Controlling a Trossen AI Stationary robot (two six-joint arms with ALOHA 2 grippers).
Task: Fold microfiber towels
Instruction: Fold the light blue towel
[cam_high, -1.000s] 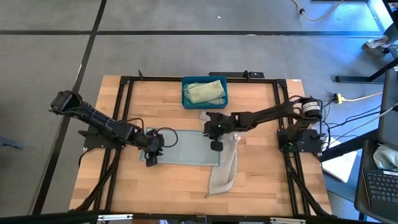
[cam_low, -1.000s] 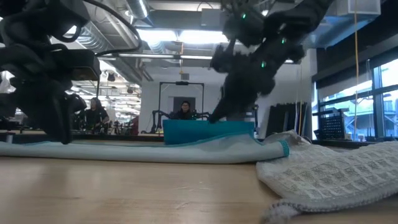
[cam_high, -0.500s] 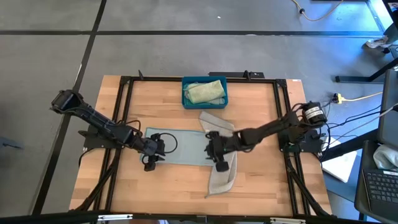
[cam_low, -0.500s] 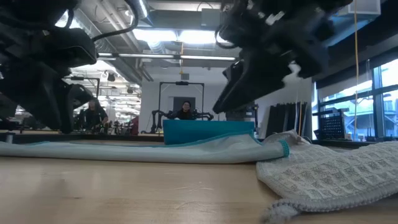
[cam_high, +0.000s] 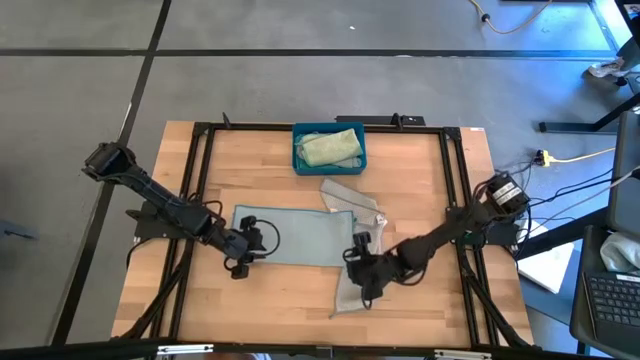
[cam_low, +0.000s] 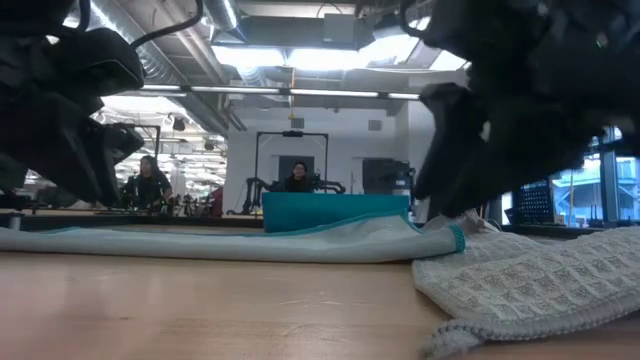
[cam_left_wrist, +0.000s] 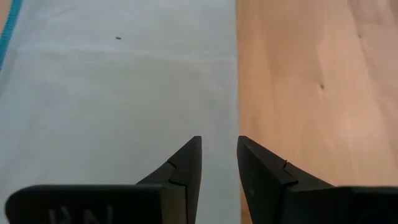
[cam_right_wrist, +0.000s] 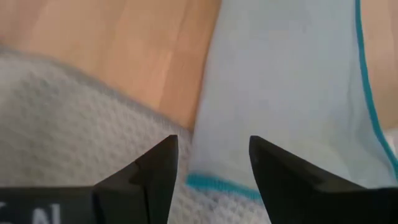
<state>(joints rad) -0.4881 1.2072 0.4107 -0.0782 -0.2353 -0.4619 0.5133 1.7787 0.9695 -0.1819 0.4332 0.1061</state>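
towels on table: 2 – 1 pale blue (cam_high: 300, 236), 1 grey-beige (cam_high: 358, 285) | towels in bin: 1 pale green (cam_high: 331, 148) | bins: 1 (cam_high: 298, 160) | arms: 2 | grippers: 2, left (cam_high: 236, 266), right (cam_high: 362, 282) | tables: 1 (cam_high: 420, 170)

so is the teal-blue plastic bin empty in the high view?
No, the rigid teal-blue plastic bin at the table's far edge holds a crumpled pale green cloth.

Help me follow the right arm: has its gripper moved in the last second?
Yes. In the high view the right gripper has drawn away from the bin, toward the table's near edge, and now sits over the grey towel.
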